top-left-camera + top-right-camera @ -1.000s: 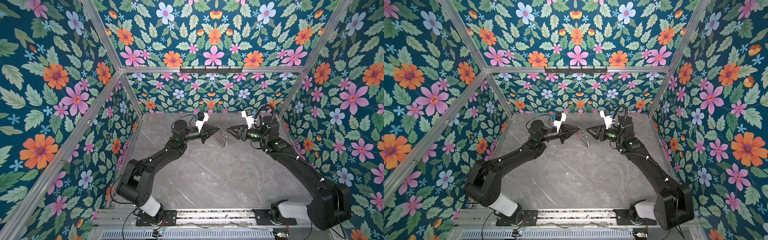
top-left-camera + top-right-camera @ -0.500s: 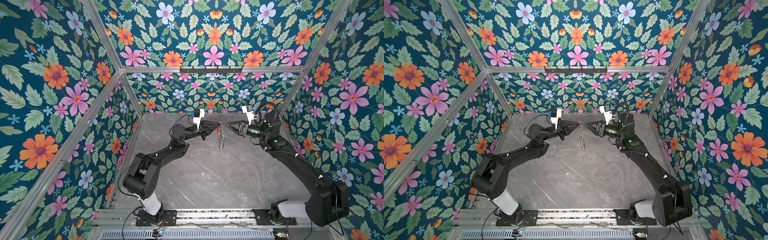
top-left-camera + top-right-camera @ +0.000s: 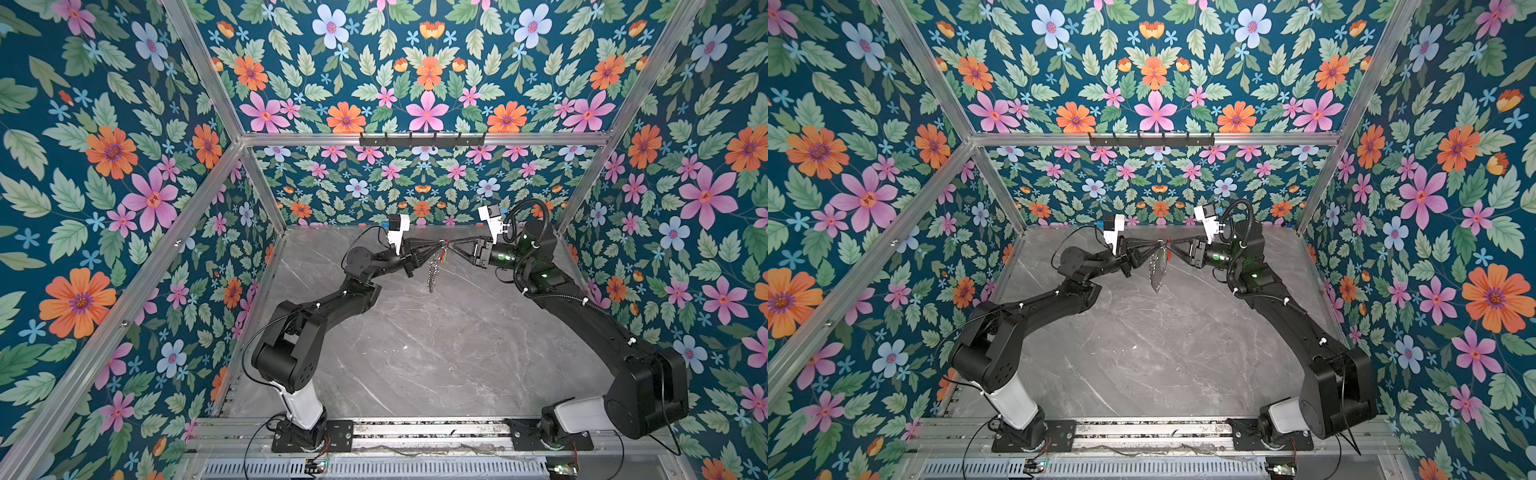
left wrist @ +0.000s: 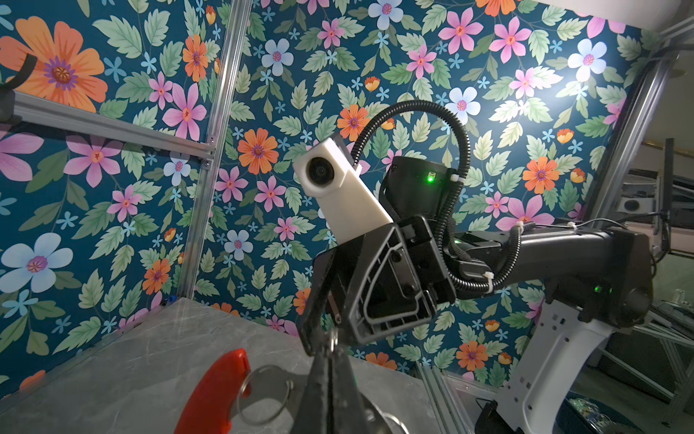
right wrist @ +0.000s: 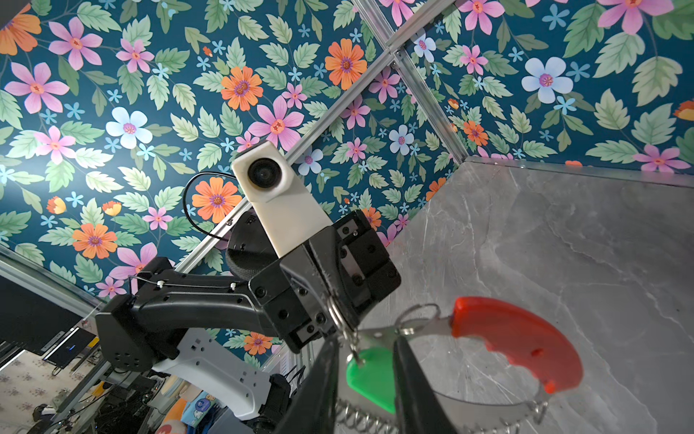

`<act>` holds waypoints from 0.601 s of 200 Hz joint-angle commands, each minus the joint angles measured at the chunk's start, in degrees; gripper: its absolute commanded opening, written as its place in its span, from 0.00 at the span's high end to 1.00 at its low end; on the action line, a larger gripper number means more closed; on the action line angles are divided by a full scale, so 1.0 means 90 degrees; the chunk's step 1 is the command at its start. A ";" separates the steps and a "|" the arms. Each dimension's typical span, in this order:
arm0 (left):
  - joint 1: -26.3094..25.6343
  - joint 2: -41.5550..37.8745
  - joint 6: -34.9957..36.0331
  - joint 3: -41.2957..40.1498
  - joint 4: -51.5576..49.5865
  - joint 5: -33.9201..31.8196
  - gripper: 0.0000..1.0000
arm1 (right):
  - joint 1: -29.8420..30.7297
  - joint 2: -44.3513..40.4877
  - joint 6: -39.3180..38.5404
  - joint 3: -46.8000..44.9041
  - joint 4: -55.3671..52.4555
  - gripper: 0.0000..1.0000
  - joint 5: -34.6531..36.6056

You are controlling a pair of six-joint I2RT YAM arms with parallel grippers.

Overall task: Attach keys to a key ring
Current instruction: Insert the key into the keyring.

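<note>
Both arms meet in the air over the far part of the table. My left gripper [image 3: 440, 246] [image 4: 327, 347] is shut on a small silver ring [image 5: 336, 313] of the key ring [image 3: 433, 272] [image 3: 1156, 270], which hangs edge-on below it. The hoop's red arc [image 5: 514, 342] [image 4: 214, 390] and the strung silver rings [image 5: 360, 417] show in the wrist views. The key's green head [image 5: 370, 379] dangles from that ring. It lies between the fingers of my right gripper [image 3: 450, 248] [image 5: 366, 342], whose jaws stand narrowly apart with a gap on one side. The key's blade is hidden.
The grey marble table [image 3: 415, 353] lies well below the two grippers. Floral walls close in the back and both sides. A black hook rack [image 3: 422, 139] sits on the back rail. The arm bases stand on the metal rail [image 3: 415, 430] at the front.
Both grippers have risen and come closer together. The key ring has swung from tilted to hanging straight down. My right gripper's jaws have narrowed around the green key head.
</note>
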 commanded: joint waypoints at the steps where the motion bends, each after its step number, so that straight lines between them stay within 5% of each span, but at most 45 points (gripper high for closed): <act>1: 0.0004 0.0032 -0.0100 0.0088 0.0441 0.0030 1.00 | 0.0007 0.0016 0.0061 0.0036 0.0292 0.76 -0.0076; 120: -0.0002 0.0199 -0.0276 0.0230 0.0563 0.0028 1.00 | 0.0024 0.0098 0.0073 0.0106 0.0339 0.87 -0.0162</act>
